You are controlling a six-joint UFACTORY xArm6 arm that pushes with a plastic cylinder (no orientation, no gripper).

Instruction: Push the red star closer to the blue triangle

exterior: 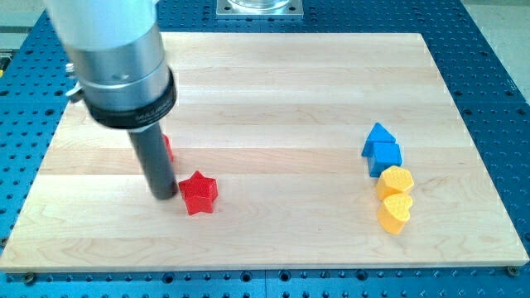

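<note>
The red star point(199, 193) lies on the wooden board point(273, 83) at the lower left of the middle. My tip point(164, 197) rests on the board just left of the star, very close to it or touching it. The blue triangle point(378, 136) sits far to the view's right, with a blue cube-like block point(387, 157) right below it. A second red block point(168, 148) shows only as a sliver behind the rod.
Two yellow blocks stand under the blue ones at the right: a yellow hexagon point(397, 180) and a yellow heart point(395, 213). The arm's wide grey and black body point(120, 62) covers the board's upper left corner.
</note>
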